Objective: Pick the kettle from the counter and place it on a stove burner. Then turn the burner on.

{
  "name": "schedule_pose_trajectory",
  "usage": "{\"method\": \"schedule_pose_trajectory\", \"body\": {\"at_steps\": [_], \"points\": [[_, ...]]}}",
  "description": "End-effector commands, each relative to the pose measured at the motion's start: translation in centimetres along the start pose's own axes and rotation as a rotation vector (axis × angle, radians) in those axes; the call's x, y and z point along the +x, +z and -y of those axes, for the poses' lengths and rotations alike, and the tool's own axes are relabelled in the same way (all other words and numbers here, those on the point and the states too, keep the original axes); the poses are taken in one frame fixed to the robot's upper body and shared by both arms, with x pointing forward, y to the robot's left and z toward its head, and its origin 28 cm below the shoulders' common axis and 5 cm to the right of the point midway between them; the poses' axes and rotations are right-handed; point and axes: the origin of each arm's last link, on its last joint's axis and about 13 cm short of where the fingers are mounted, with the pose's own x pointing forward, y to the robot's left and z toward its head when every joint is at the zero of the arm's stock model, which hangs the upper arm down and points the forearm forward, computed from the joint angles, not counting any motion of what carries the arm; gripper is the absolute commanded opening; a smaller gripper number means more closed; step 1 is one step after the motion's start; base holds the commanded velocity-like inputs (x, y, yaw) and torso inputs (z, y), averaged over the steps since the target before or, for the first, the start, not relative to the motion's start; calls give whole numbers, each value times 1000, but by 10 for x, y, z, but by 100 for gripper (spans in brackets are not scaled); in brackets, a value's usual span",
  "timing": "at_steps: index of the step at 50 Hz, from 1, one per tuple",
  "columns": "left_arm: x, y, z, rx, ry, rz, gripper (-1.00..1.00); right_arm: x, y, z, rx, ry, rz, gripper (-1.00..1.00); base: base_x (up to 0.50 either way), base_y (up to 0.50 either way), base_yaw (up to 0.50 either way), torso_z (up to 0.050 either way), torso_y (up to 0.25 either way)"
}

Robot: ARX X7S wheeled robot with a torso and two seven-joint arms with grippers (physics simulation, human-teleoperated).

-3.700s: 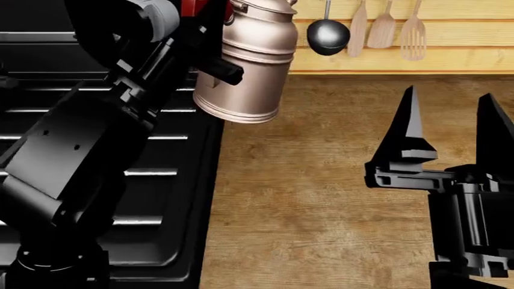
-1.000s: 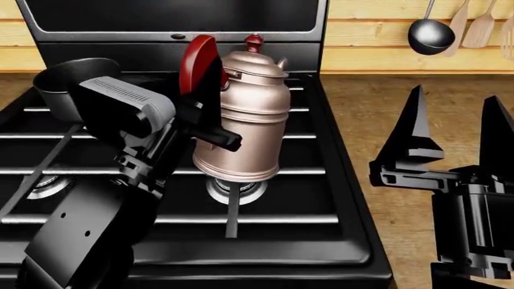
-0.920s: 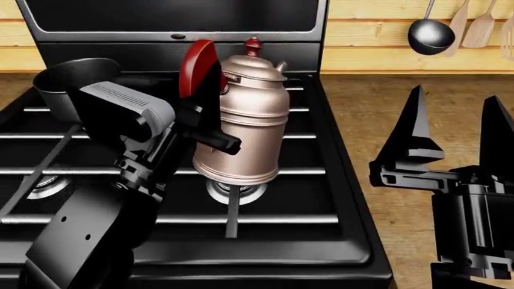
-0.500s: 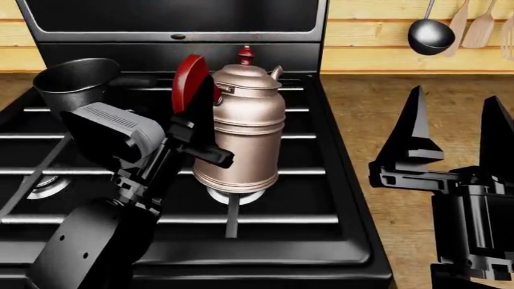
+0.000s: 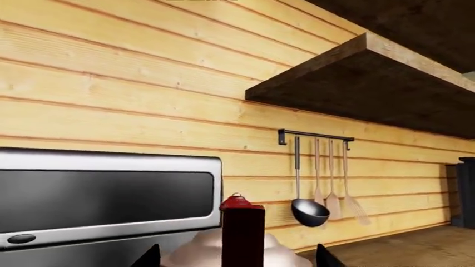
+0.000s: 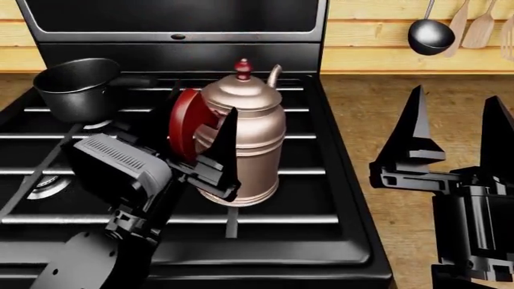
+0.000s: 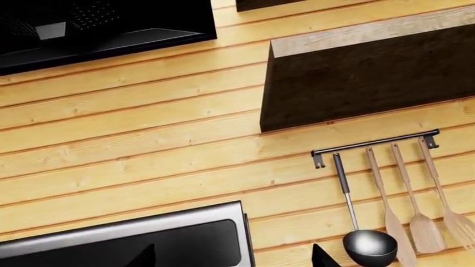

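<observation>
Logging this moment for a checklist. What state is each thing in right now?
Kettle: upright on the stove grate, lid on.
Left gripper: open, jaws either side of the red handle.
Right gripper: open, empty, over the counter.
Saucepan: upright on the back left of the stove.
Ladle: hanging on the wall.

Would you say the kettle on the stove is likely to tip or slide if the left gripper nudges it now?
The kettle is tall and narrow, so it probably tips easily. It looks like rigid, smooth metal standing on grate bars, so it may slide. The left gripper at its red handle would push off-centre, likely turning it.
</observation>
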Motion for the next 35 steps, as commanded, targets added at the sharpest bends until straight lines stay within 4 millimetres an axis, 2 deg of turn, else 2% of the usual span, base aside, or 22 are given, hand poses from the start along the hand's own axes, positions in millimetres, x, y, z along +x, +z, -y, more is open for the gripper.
{"method": "schedule_pose_trajectory", "body": {"at_steps": [1,14,28,35], "points": [[-10,5,1,29,10,5,100,0,0,0,0,2,1,100,0,0,0,0,0],[-17,6,-5,44,54,11,100,-1,0,-1,0,6,0,100,0,0,0,0,0],[-30,5,-4,57,70,-2,100,-2,1,-2,1,11,0,100,0,0,0,0,0],[-34,11,-3,75,73,10,100,-3,2,-2,2,13,2,100,0,0,0,0,0]]}}
